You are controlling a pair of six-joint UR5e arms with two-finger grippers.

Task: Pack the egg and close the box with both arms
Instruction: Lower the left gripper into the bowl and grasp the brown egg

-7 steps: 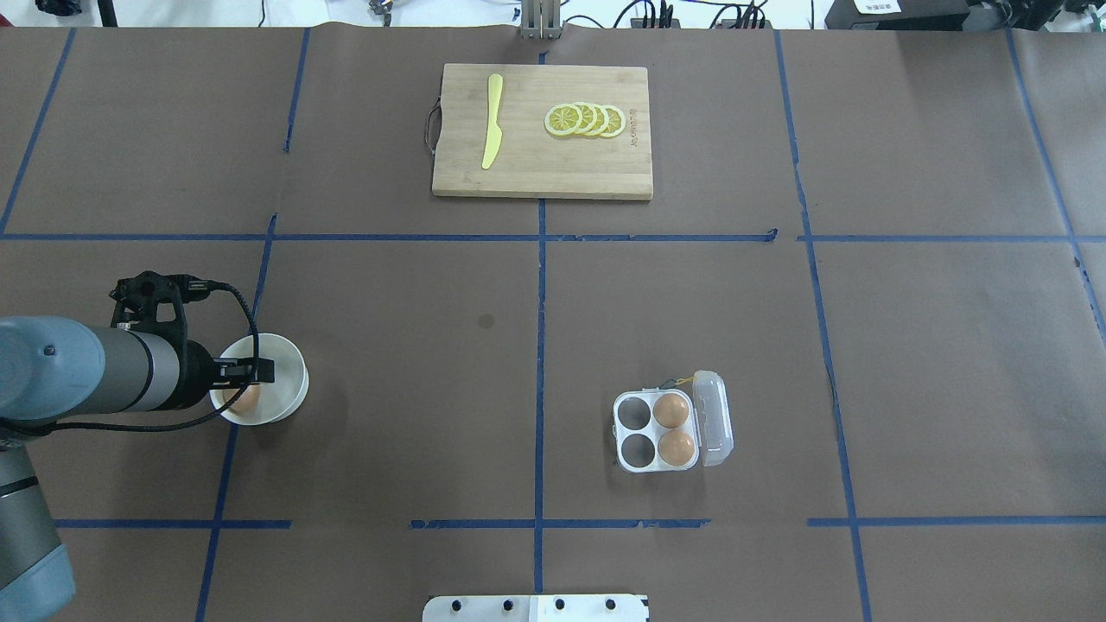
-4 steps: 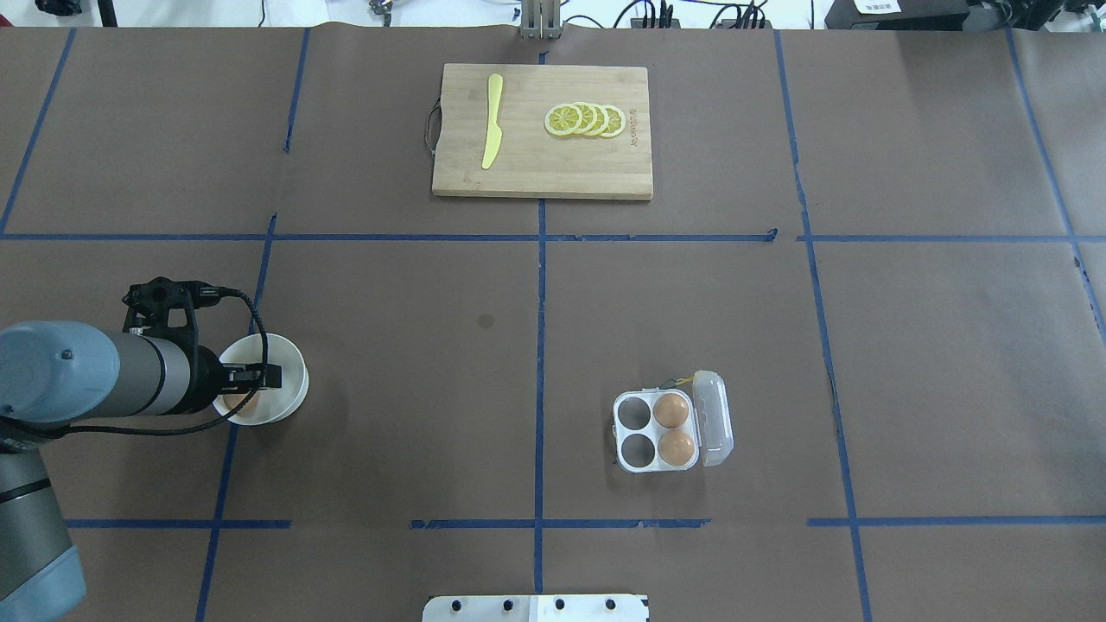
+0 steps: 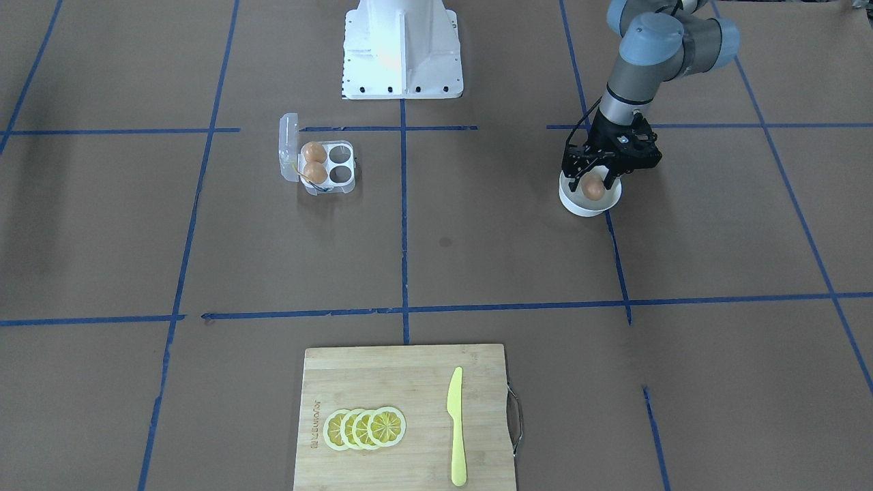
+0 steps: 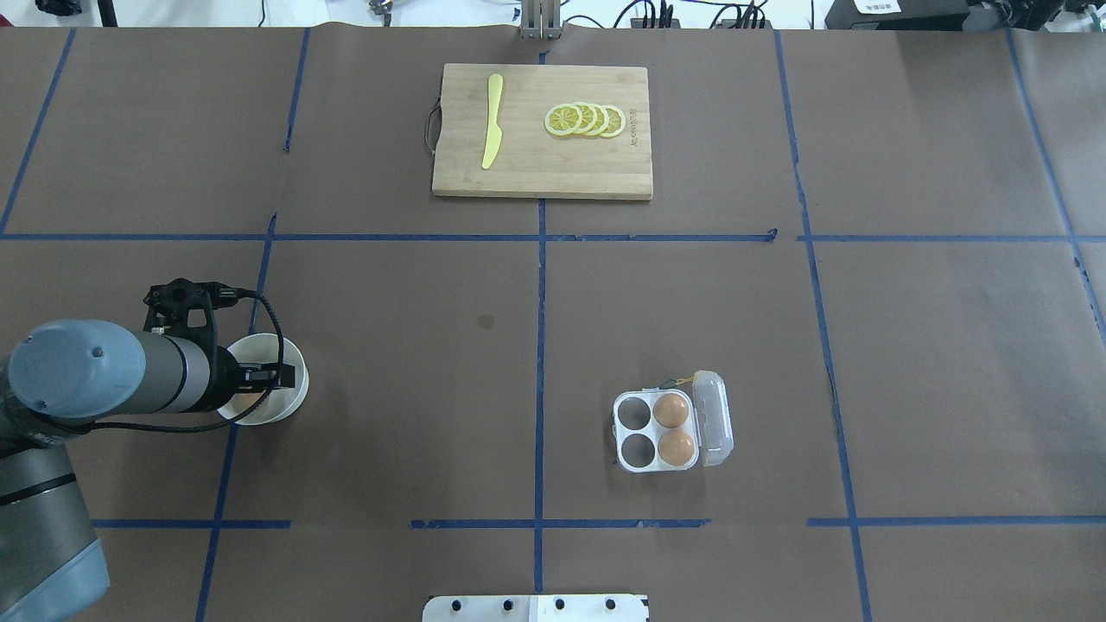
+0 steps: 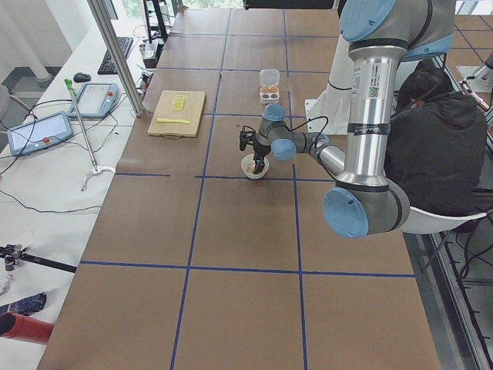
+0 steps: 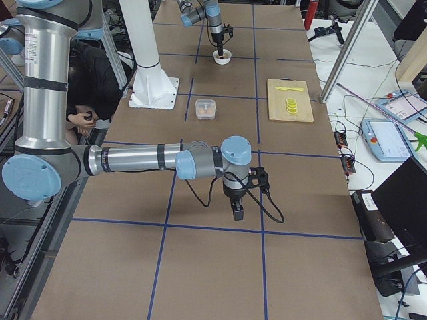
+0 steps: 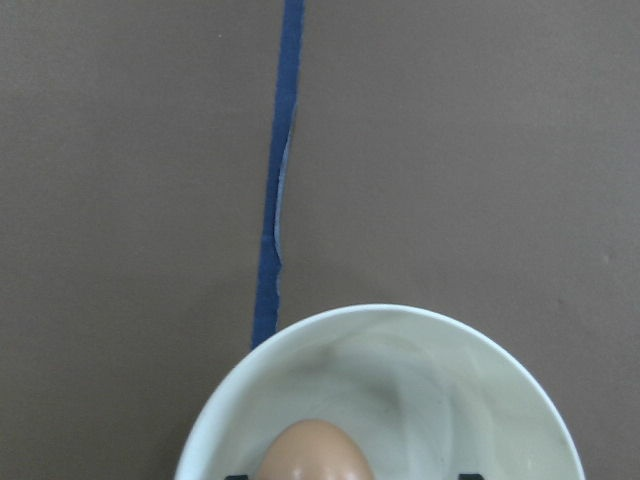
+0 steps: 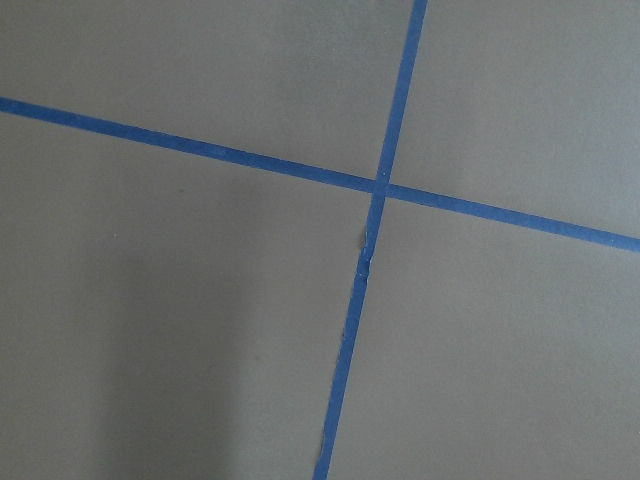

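The clear box [image 4: 655, 430] sits open on the table, its lid [image 4: 714, 417] folded out to the right. Two eggs [image 4: 670, 410] fill its right cups; the two left cups are empty. A third egg [image 3: 593, 189] lies in a white bowl [image 3: 590, 205]. My left gripper [image 3: 592, 181] points down into the bowl, open, with its fingers on either side of that egg. In the left wrist view the egg [image 7: 311, 454] sits at the bottom edge, inside the bowl [image 7: 400, 330]. My right gripper [image 6: 237, 212] shows only in the exterior right view; I cannot tell its state.
A wooden cutting board [image 4: 540, 177] with a yellow knife [image 4: 492, 121] and lemon slices [image 4: 586, 119] lies at the far middle. The white robot base [image 3: 401, 48] stands at the near edge. A seated person [image 5: 431, 131] is beside the table.
My left arm has shifted to the right over the bowl, and the gripper now covers most of the egg in the overhead view. The box and its eggs have not moved.
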